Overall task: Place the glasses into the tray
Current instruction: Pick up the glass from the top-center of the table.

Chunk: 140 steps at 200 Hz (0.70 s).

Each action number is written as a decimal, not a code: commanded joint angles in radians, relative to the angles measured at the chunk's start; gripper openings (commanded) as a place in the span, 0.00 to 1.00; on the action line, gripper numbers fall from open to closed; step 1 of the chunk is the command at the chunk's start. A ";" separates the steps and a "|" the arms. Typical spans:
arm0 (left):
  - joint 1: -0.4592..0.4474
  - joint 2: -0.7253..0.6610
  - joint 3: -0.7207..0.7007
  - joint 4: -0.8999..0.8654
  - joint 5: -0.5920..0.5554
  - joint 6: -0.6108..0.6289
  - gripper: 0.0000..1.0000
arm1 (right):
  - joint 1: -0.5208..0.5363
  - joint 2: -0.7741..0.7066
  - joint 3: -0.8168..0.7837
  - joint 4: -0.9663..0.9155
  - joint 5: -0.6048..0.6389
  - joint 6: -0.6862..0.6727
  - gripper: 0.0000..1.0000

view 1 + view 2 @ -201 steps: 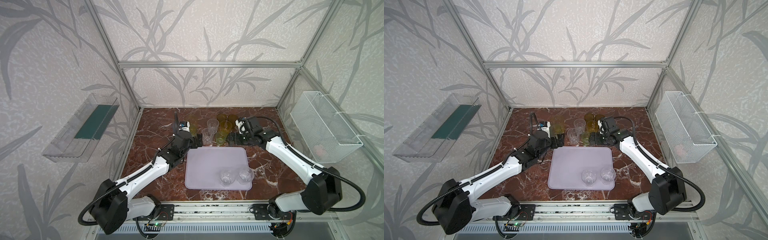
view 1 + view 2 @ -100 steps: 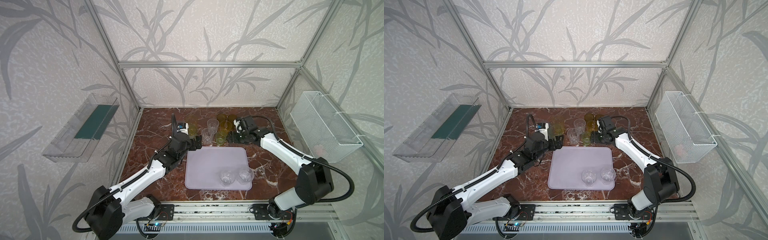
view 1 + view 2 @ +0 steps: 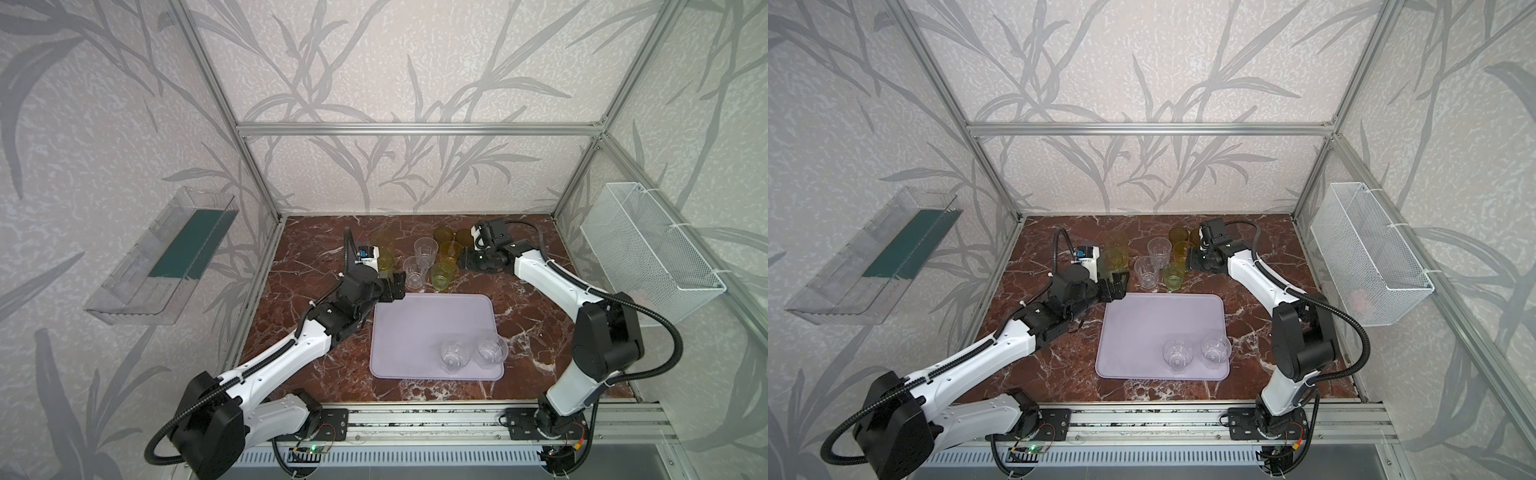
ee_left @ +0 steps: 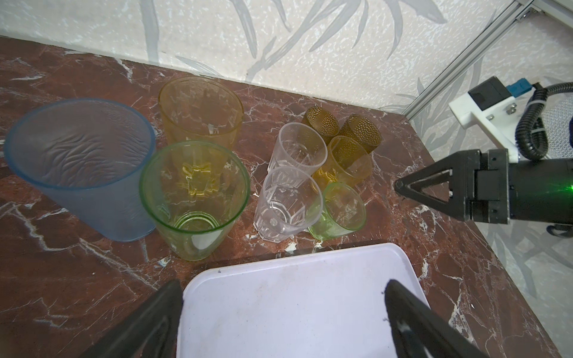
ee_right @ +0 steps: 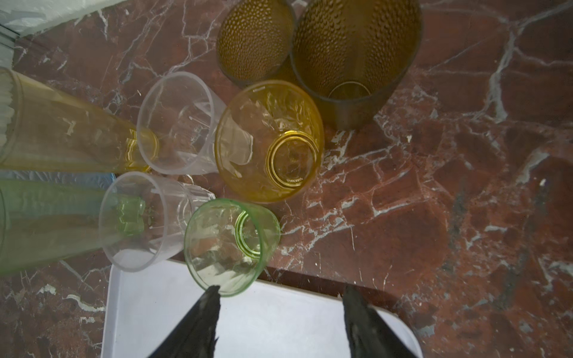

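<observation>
Tray (image 3: 432, 332) sits mid-surface (image 3: 540, 299), with two clear glasses (image 3: 455, 355) standing in its near right corner. Rest of the glasses (image 3: 432, 257) are bunched on the surface just past the tray's far edge, packed close. Left gripper (image 3: 395, 286): jaws spread wide, empty, over the tray's far left corner. Right gripper (image 5: 280, 289): jaws apart, nothing between them, both tips in the air to the right of the short green glass (image 5: 229, 248), clear of its rim.

Risks as I see them:
- A tip clips the green rim and knocks it into the clear faceted glass (image 5: 145, 220) or the short yellow glass (image 5: 269, 139) just beside it. The pack looks too tight for a clean jaw slot.
- The walls are smooth and tapered, so a glass is likely to slip or pop out if I squeeze high.
- Both arms point at one cluster and could hit each other.
- Dragging a glass over the tray rim could topple it.

Writing: none readable on glasses or tray. There are tiny raised marks on the yellow glass's base ring, too small to read.
</observation>
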 commanded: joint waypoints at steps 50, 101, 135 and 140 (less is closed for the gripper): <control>0.006 -0.042 -0.008 -0.030 -0.012 0.022 0.99 | -0.008 0.063 0.057 0.000 -0.008 -0.001 0.61; 0.008 -0.037 -0.009 -0.023 -0.010 0.019 0.99 | -0.020 0.093 0.076 -0.004 -0.007 -0.006 0.60; 0.007 -0.030 -0.005 -0.023 -0.008 0.016 0.99 | -0.030 0.120 0.089 -0.007 -0.011 -0.007 0.59; 0.007 -0.031 -0.005 -0.023 -0.007 0.017 0.99 | -0.031 0.123 0.091 -0.007 -0.012 -0.007 0.59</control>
